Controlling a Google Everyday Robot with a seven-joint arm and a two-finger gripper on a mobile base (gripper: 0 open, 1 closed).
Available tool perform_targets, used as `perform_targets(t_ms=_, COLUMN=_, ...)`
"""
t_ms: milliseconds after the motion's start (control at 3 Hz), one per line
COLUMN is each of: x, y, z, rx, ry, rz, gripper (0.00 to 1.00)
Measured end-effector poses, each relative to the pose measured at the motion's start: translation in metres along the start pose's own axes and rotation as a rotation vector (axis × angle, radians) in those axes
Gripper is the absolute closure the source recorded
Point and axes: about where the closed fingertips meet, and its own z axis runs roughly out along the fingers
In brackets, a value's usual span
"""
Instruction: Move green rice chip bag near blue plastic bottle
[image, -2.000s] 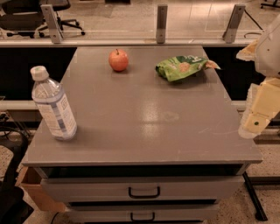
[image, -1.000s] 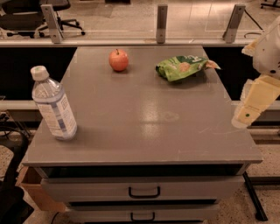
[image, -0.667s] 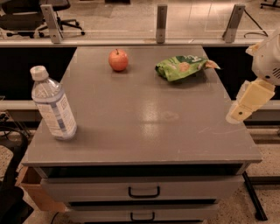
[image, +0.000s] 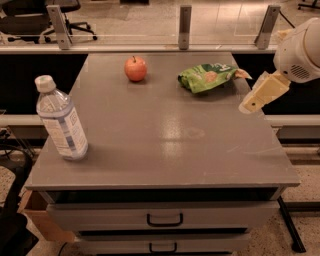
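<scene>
While end effector (image: 248, 106) hovers, chip bag (image: 207, 77) near, apart

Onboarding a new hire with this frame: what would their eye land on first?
Probably the blue plastic bottle, upright at the front-left corner of the table. Next comes the bright green rice chip bag at the back right, with the red apple to its left. The gripper hangs at the table's right edge, just front-right of the bag and apart from it.
</scene>
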Motion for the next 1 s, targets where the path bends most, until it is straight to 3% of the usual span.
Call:
perform_targets(t_ms=333, x=0.0, y=0.0, z=0.0, rx=0.0, ry=0.0, rz=0.0, gripper=0.0)
perform_targets(t_ms=667, x=-0.011, y=0.001, z=0.021, rx=0.022, ry=-0.038, rz=0.009, gripper=0.0)
perform_targets(t_ms=1000, x=-0.044, y=-0.003, z=0.073, rx=0.04, ry=-0.14, rz=0.003, gripper=0.0)
